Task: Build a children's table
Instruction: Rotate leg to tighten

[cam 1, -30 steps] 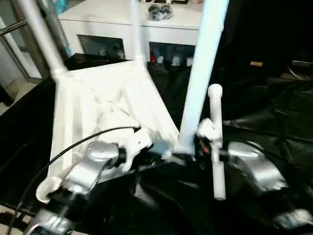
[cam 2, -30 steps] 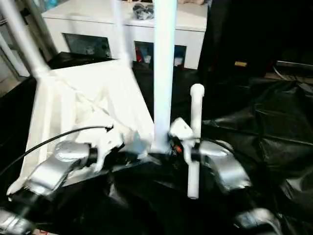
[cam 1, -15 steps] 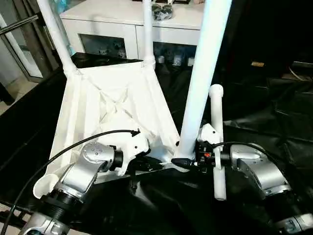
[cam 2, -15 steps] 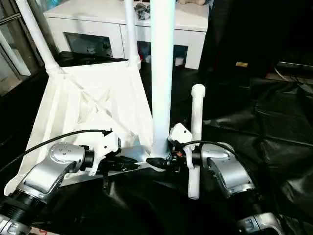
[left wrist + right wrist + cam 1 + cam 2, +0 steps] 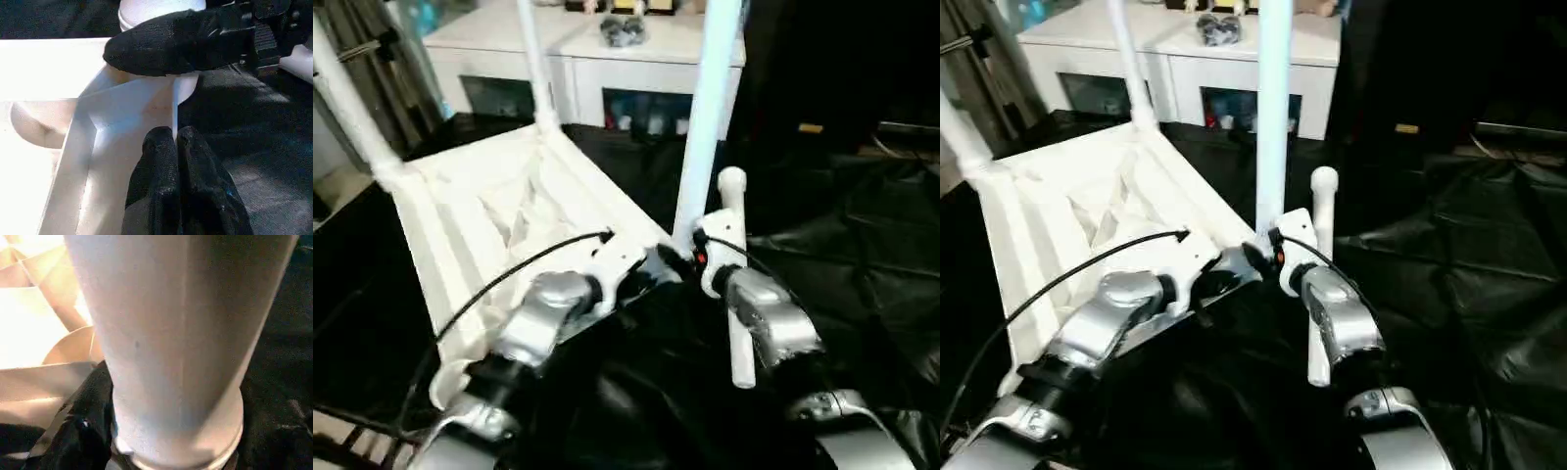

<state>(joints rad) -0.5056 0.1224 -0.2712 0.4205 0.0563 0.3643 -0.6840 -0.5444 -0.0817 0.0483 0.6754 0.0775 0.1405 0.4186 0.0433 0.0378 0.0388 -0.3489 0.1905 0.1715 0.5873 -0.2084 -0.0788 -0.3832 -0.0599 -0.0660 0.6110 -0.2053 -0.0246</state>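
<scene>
Bright indoor light falls from above and washes out the white tabletop [image 5: 499, 211], its ribs nearly lost in glare toward nine o'clock. The black sheet [image 5: 1489, 255] on the bench stays dim, with dull sheen on its folds at three o'clock. Both head views are smeared by motion blur. Close up, the leg [image 5: 181, 333] is soft and grey-shadowed, the tabletop rim beside the right gripper glowing warm.

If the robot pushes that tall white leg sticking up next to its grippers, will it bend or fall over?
Probably not bend: the leg looks like a thick, smooth tube. It seems seated in a corner socket of the upside-down tabletop, so it likely stays up, perhaps wobbling. The plastic table looks hollow and ribbed, so a hard push might slide the whole thing.
</scene>
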